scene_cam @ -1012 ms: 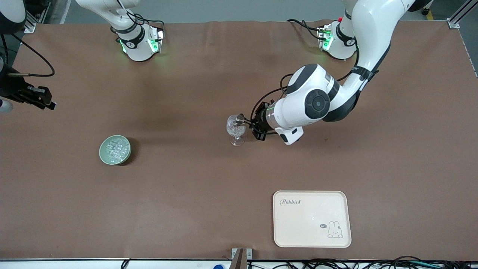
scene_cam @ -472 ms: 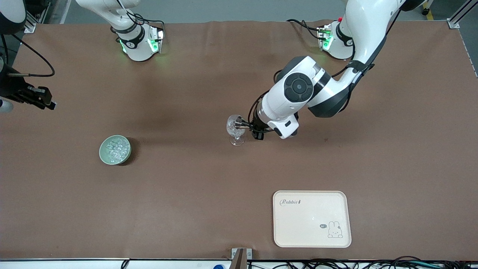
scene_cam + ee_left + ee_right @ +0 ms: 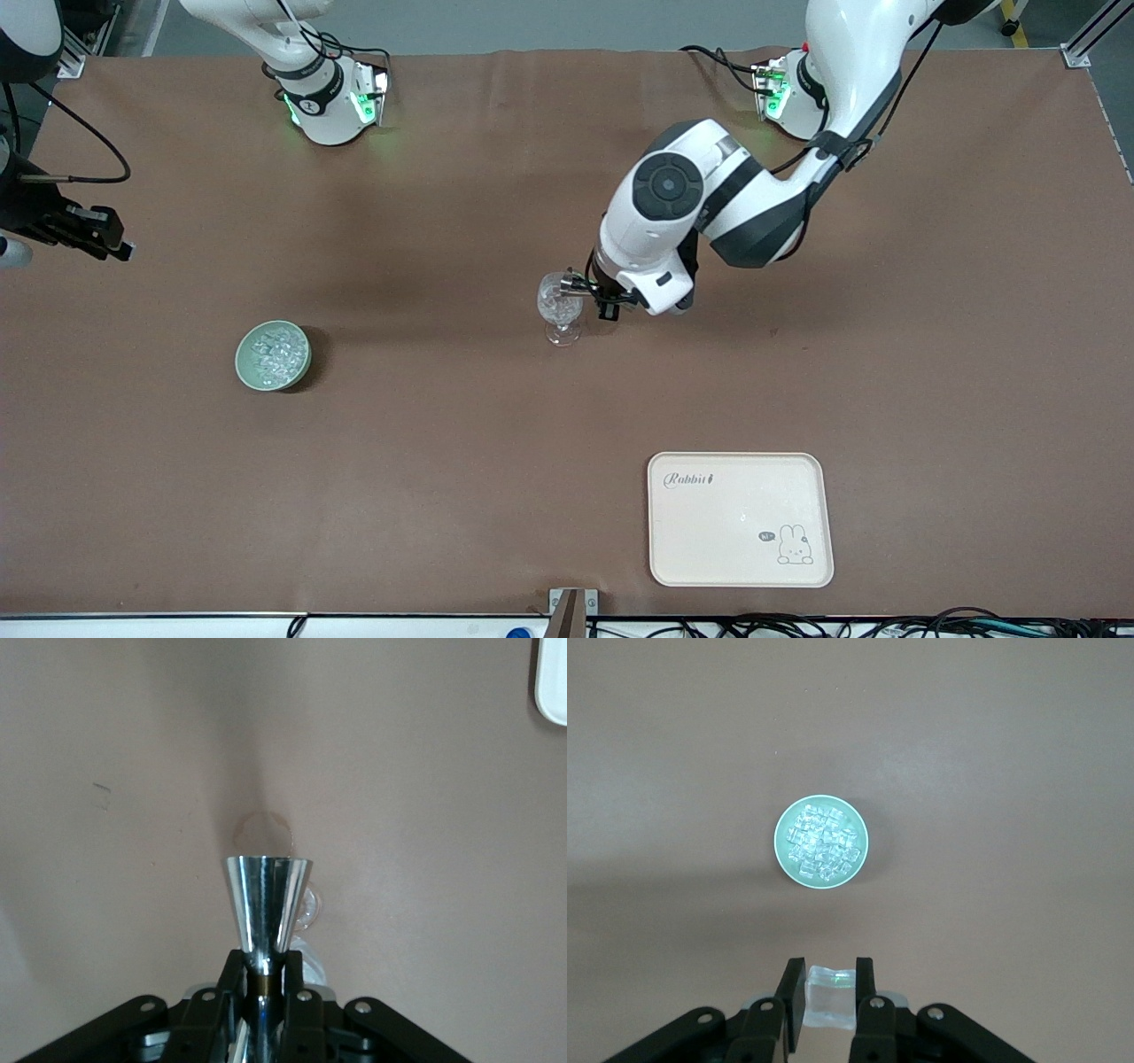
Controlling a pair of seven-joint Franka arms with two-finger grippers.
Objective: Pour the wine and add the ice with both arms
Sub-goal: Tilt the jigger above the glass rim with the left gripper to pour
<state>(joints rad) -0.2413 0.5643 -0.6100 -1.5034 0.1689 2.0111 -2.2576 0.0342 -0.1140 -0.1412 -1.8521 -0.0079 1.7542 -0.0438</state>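
Brown cloth covers the desk [image 3: 443, 487]. The left gripper [image 3: 263, 988] clamps a steel cup [image 3: 266, 904] over the glass [image 3: 560, 310]. The right gripper [image 3: 830, 988] pinches an ice cube [image 3: 829, 994] high above the green bowl [image 3: 782, 857].

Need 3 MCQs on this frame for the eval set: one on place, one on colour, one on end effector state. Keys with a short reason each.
1. The left end effector holds a steel jigger over:
A a kettle; B the wine glass; C a cutting board.
2. The bowl of ice cubes is:
A pale green; B red; C black.
3. The right end effector, at the right arm's end of the table, is:
A open, empty; B shut on a spoon; C shut on an ice cube.
Key: 1 B, the front view shows the jigger at the glass's rim. 2 A, the front and right wrist views show it green. 3 C, a clear cube sits clamped in it.
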